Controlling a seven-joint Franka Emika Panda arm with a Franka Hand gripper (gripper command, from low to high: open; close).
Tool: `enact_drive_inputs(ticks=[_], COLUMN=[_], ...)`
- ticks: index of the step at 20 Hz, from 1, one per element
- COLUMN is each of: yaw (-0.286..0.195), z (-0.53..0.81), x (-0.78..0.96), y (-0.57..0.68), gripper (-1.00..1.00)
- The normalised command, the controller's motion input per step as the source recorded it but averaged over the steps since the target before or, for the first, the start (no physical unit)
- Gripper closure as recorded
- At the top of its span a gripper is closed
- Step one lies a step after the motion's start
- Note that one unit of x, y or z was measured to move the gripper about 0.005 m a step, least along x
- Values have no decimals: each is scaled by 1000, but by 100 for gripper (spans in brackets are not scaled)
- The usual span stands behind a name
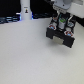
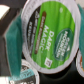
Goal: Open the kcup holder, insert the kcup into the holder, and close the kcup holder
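Through the wrist camera I see the kcup [image 2: 50,35] filling most of the frame, its foil lid green with a brown band and white letters reading "DARK MAGIC" on the green. A second round pod lid [image 2: 22,74] shows partly beside it, blurred, against dark surroundings.

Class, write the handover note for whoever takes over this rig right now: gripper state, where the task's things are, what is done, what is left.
Gripper: shut on the kcup, hanging just above the kcup holder.
Kcup holder: on the table, toward the exterior view's right; it looks open, but the picture is too blurred to be sure.
Done: kcup picked up and brought over the holder.
Left: seat the kcup in the holder, release it, then close the holder.
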Motion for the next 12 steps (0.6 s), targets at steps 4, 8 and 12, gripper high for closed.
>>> enact_drive_inputs(ticks=[4, 8, 12], yaw=[15, 32, 61], z=[-125, -35, 176], x=[102, 84, 85], y=[114, 127, 102], gripper=[100, -100, -100])
